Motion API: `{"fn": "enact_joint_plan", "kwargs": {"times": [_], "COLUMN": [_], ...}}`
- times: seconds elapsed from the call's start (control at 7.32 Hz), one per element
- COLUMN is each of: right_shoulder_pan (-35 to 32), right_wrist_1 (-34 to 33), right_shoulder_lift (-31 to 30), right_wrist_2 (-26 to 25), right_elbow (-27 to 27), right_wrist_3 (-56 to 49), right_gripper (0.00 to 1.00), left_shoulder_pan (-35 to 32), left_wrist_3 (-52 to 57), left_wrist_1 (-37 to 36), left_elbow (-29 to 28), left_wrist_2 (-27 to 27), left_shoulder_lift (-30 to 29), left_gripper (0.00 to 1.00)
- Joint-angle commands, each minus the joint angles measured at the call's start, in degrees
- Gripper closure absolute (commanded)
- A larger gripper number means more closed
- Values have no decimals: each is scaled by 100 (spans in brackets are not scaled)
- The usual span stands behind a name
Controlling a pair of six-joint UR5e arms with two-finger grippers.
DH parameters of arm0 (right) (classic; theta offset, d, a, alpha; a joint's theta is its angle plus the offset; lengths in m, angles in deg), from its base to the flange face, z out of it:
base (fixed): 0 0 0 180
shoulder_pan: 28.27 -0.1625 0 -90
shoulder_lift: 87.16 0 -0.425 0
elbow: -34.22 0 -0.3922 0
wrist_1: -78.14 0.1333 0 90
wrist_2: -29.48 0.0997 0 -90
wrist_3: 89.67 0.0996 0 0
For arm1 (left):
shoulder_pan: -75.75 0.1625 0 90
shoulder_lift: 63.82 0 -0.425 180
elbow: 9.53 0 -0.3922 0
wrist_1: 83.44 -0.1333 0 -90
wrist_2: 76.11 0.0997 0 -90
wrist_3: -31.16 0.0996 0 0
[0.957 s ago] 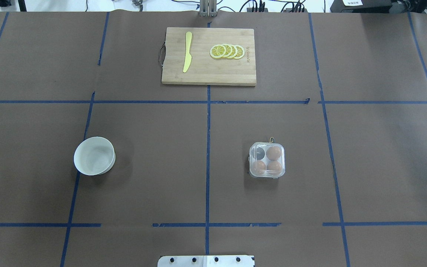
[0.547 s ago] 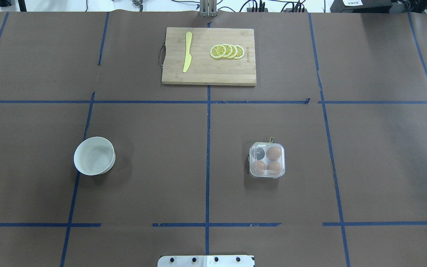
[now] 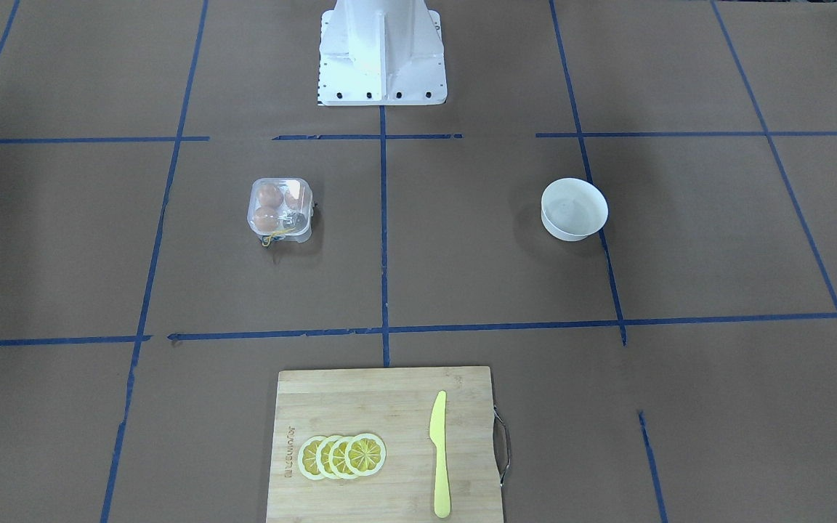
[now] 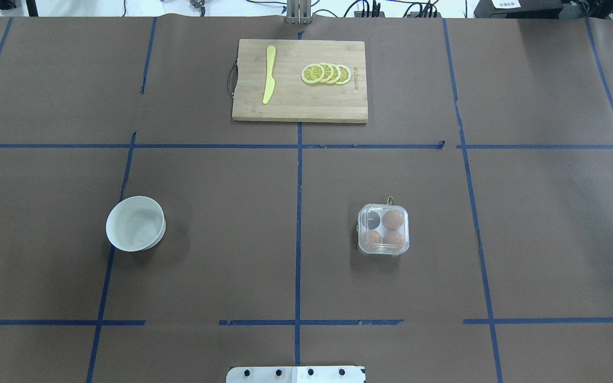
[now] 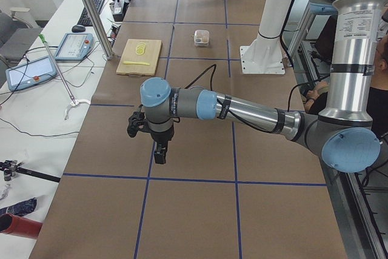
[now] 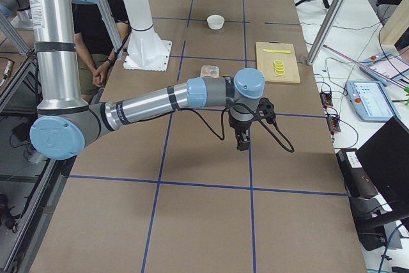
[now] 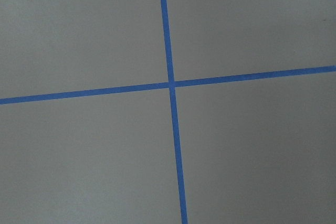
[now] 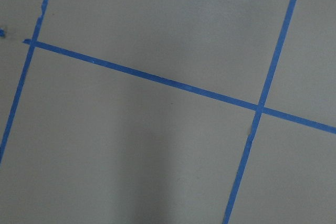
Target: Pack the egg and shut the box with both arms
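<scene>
The box (image 4: 383, 230) is sitting on the table (image 4: 221, 239) in the robot's right half, just right of the centre tape line and well apart from both arms. Its clear lid appears to be lying down over the cells. Three brown eggs (image 4: 393, 218) are resting in three of the four cells. The fourth cell, far-left in the overhead view, is showing dark. A bit of yellow string is trailing from the box's far edge.

The left arm (image 5: 242, 108) is reaching out over the table's left end, with the left gripper (image 5: 159, 157) pointing down above bare brown paper. The right arm (image 6: 147, 103) is doing likewise at the right end, right gripper (image 6: 243, 144) pointing down. Both grippers are showing only in the side views, so I cannot tell whether the fingers are apart or together. Neither is carrying anything visible.

A white bowl (image 4: 135, 223) is standing in the left half. A cutting board (image 4: 300, 106) is lying at the far edge, bearing a yellow knife (image 4: 269, 74) and lemon slices (image 4: 326, 74).
</scene>
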Motion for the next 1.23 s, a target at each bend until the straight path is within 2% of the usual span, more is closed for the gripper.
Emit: {"fn": "enact_joint_plan", "kwargs": {"times": [0.0,1.09], "right_shoulder_pan": [0,0], "right_wrist_1": [0,0], "right_shoulder_lift": [-52,-61], "right_wrist_2": [19,36], "right_elbow": [3,-6], "right_wrist_3": [0,9], "right_gripper": [0,0], "left_shoulder_pan": [1,10], "left_wrist_3": [-1,-1], "left_wrist_1": [-8,-8], "left_elbow": [-31,-23], "left_wrist_2": [0,0], "left_shoulder_lift": [-6,-76], "left_gripper": [0,0]}}
